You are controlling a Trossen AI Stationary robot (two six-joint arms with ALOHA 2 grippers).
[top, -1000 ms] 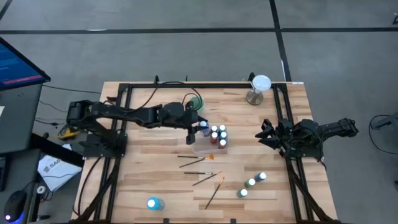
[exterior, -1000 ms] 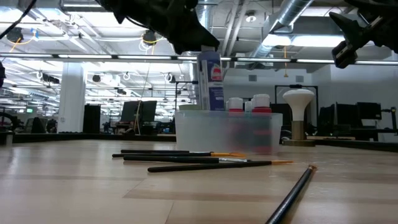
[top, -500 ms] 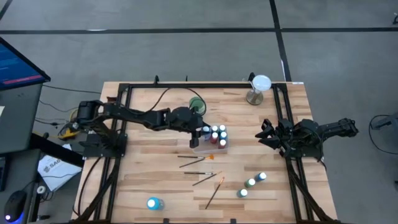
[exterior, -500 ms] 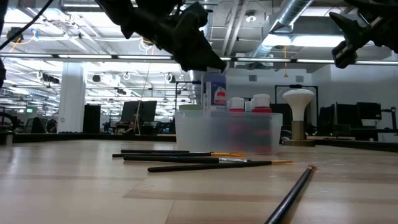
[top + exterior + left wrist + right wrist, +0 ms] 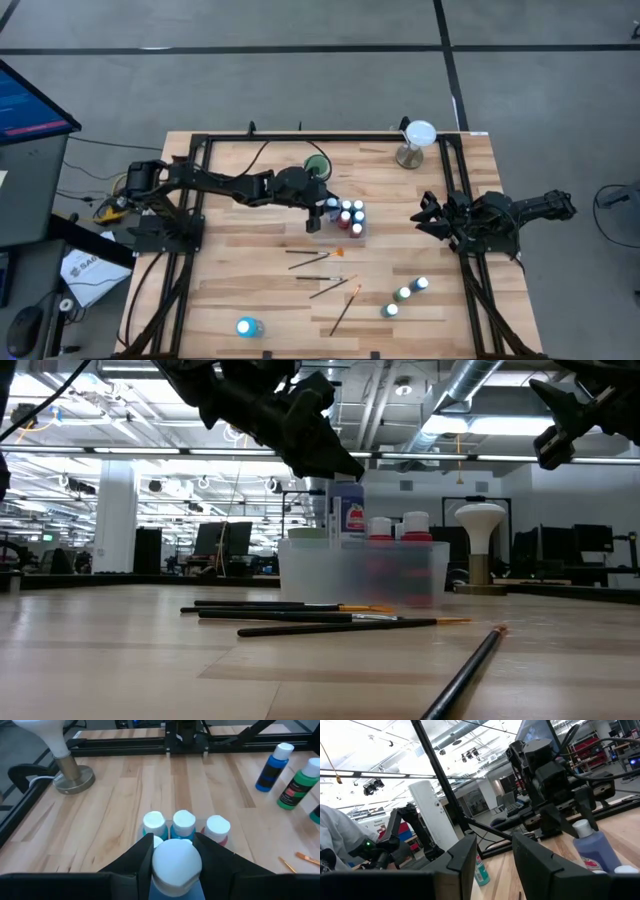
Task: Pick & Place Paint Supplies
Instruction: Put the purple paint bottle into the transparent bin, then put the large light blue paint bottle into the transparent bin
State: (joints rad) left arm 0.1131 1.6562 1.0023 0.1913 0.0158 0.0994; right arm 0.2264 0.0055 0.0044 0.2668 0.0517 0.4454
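I am pinching an upright white-capped blue paint bottle [image 5: 176,862] in my left gripper [image 5: 322,209], directly over the clear plastic tray [image 5: 300,575]. The right gripper [image 5: 428,215] is waiting well apart, fingers spread and empty.

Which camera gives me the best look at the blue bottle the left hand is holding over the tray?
The left wrist view: the blue bottle is close up at the bottom middle, its white cap clamped between the left hand fingers. High view shows only a speck at the clear tray. Low view shows its label above the tray wall. Right wrist view shows it distantly.
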